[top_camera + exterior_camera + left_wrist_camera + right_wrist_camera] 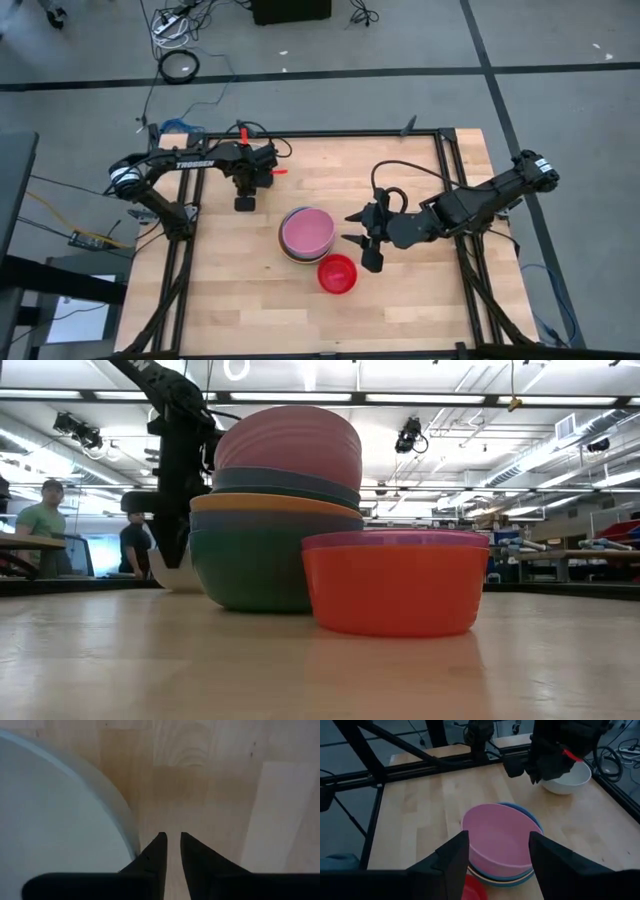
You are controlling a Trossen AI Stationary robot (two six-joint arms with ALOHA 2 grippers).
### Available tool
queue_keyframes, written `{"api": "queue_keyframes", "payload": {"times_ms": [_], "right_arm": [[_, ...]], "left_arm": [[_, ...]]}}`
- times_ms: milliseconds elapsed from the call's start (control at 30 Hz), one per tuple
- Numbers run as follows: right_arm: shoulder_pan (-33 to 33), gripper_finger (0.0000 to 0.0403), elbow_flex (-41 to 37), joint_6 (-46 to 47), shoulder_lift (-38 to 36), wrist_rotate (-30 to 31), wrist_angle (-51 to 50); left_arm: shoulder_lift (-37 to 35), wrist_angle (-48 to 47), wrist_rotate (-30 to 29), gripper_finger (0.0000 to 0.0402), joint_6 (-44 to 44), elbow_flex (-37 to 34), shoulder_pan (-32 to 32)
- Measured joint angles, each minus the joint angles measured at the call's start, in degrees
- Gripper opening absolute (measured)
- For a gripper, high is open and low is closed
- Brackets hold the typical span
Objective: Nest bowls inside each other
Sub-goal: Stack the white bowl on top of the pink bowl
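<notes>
A stack of nested bowls (306, 232) stands mid-table with a pink bowl (500, 840) on top; teal, orange, blue and green bowls (255, 565) show below it. A red bowl (337, 273) rests upright on the wood beside the stack, on its near side. My right gripper (497, 855) hovers open above the stack's right side. A white bowl (567, 780) sits on the table at the far left. My left gripper (171, 836) points down just outside its rim (117, 815), fingers a narrow gap apart with bare wood between them. The left arm hides this bowl in the high view.
Black frame rails (440, 170) border the wooden tabletop. Bare wood lies open near the front edge (260, 320) and at the right (420, 290). People stand in the room beyond the table (40, 525).
</notes>
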Motion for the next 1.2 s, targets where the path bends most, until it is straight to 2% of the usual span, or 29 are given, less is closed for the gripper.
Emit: {"api": "queue_keyframes", "payload": {"times_ms": [200,767,900,1200], "right_arm": [[-0.01,0.0194,0.00,-0.17,0.02,0.00,-0.03],[-0.04,0.0194,0.00,-0.59,0.02,0.00,-0.04],[-0.04,0.0194,0.00,-1.31,0.02,1.38,-0.23],[-0.21,0.0194,-0.02,-2.29,0.02,2.73,-0.65]], "left_arm": [[-0.02,0.01,1.33,0.0007,0.39,0.00,0.00],[-0.04,-0.95,1.71,0.0002,-2.26,0.00,-2.31],[-0.07,-2.20,6.18,0.0006,-3.52,0.00,-3.19],[-2.38,-4.06,8.55,0.0008,-5.91,0.92,-8.45]]}}
